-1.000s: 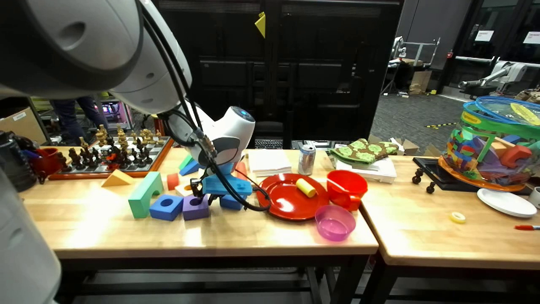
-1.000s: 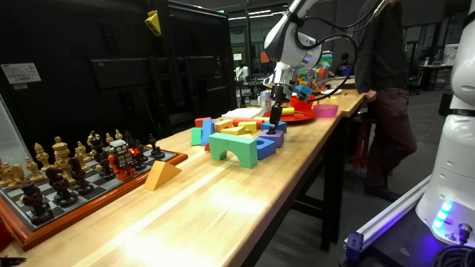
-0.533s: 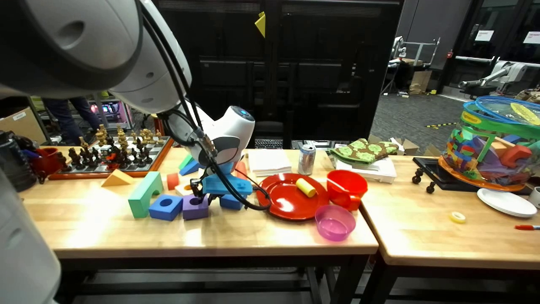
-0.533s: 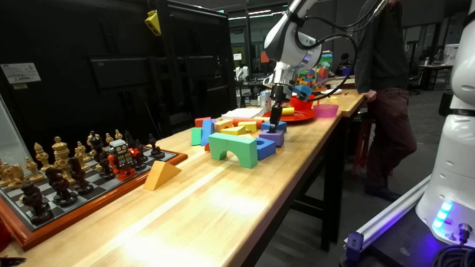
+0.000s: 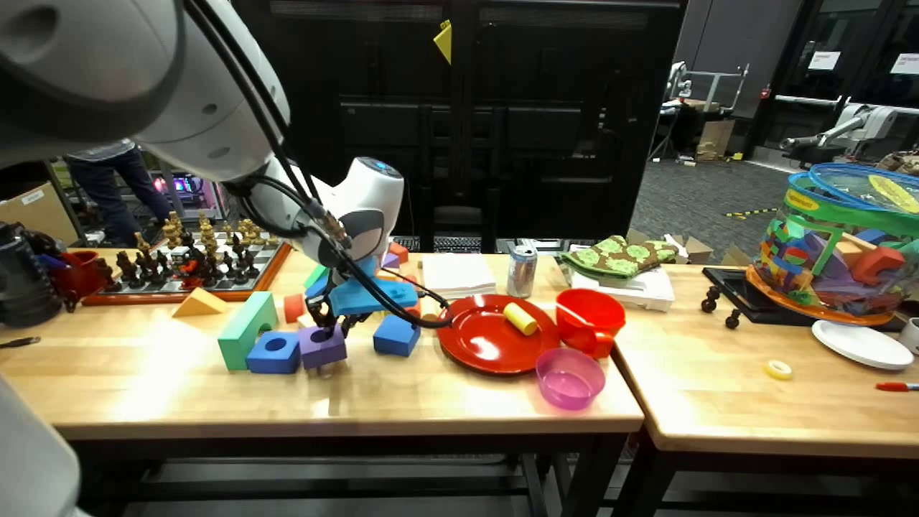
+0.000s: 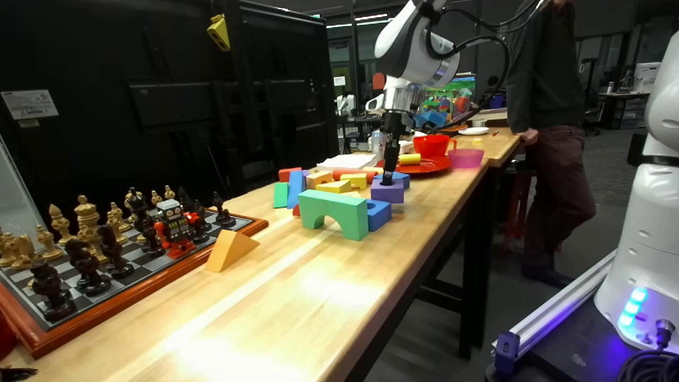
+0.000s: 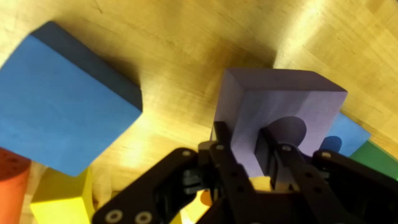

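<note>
The wrist view shows a purple block (image 7: 273, 104), likely light, yielding foam, seemingly just above the bench (image 7: 177, 56), with the jaws pinching its wall beside the hole, a sensible place to hold.

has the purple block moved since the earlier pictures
Yes: in an exterior view, the purple block has shifted up and toward the unmoved green arch.
</note>
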Robot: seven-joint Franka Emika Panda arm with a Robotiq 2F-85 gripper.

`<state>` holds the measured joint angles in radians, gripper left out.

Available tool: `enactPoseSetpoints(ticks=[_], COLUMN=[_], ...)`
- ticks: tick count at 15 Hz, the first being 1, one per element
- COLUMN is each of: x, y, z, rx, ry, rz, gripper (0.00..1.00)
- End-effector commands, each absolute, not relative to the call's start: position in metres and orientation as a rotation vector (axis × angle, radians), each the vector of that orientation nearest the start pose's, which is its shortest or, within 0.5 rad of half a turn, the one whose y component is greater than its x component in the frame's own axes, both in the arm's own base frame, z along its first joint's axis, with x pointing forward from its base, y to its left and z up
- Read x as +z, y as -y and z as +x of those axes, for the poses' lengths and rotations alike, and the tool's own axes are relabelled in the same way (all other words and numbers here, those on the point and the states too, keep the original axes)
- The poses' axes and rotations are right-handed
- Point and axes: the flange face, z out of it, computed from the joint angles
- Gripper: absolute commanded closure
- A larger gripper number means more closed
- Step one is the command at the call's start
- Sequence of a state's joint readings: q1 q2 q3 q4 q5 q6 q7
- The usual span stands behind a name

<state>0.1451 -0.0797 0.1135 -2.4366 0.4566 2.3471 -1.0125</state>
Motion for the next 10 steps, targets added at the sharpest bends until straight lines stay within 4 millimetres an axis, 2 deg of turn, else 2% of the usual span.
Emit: enactPoseSetpoints(ticks=[1,5,10], x=[0.373,0.401,0.416], y=[-0.150,-0.175,-0.200], z=[0.420,0.391,0.362], rx=[-0.232,-0.278,-0.247], ry=[1.486,1.697,1.964], rz=[-2.535,-2.527,-2.496], gripper=[0.94,0.94,0.94])
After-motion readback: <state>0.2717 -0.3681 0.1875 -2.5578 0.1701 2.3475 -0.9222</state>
